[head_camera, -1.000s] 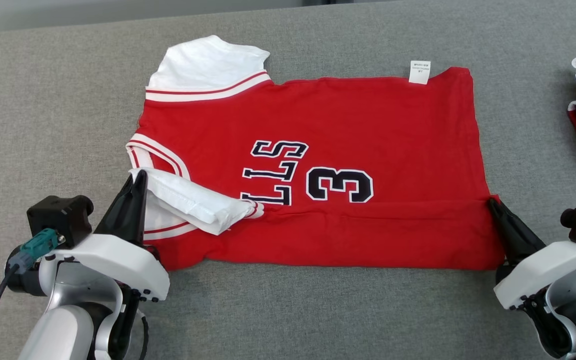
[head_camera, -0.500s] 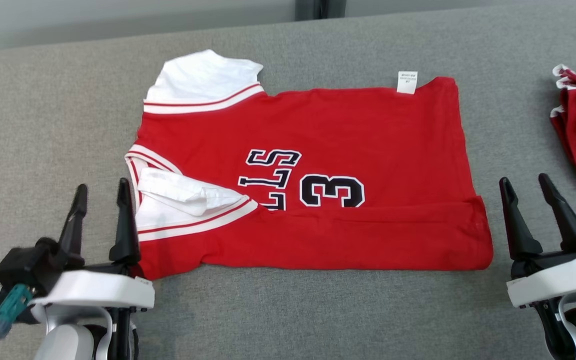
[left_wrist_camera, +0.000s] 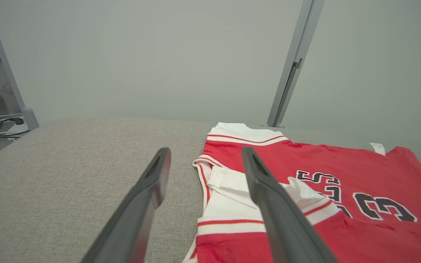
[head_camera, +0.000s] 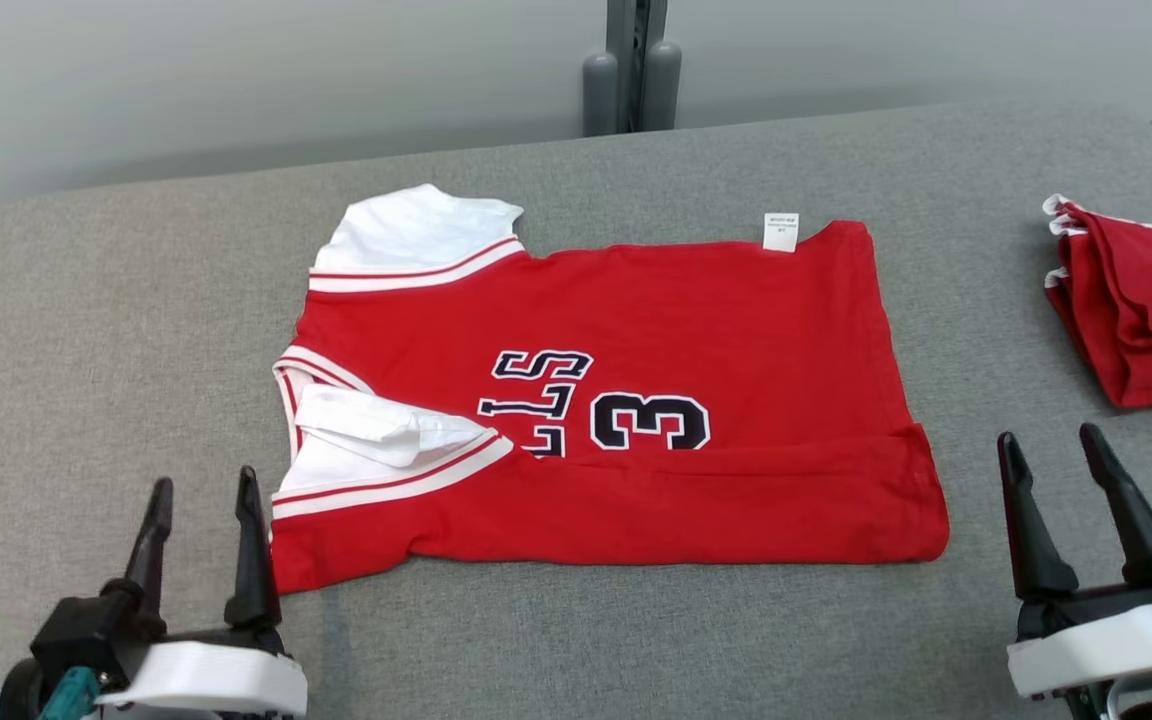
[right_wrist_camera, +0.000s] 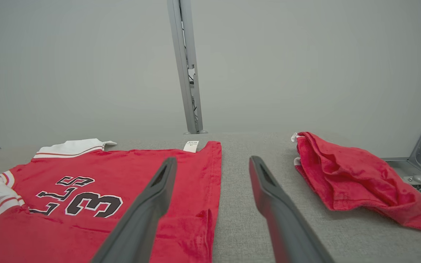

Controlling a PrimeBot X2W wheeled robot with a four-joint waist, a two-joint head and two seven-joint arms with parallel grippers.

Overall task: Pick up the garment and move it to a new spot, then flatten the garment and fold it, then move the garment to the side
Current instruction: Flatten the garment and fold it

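Now, your left gripper stands with both fingers spread wide and nothing between them, low at the near left. The finger nearer the cloth is just beside the near left corner of the jersey. Your right gripper is spread just as wide and holds nothing, at the near right, a little clear of the jersey's near right corner.

Between them the red jersey lies flat on the gray padded table, collar end to the left and hem to the right. Its near long edge is folded over toward the middle, covering part of the black lettering beside the number 3. The near white sleeve lies rumpled on the red cloth at the left, and the far white sleeve sticks out at the far left. A small white label pokes out of the far edge.

Well apart to the right, a second red garment lies bunched. A gray post rises behind the table.
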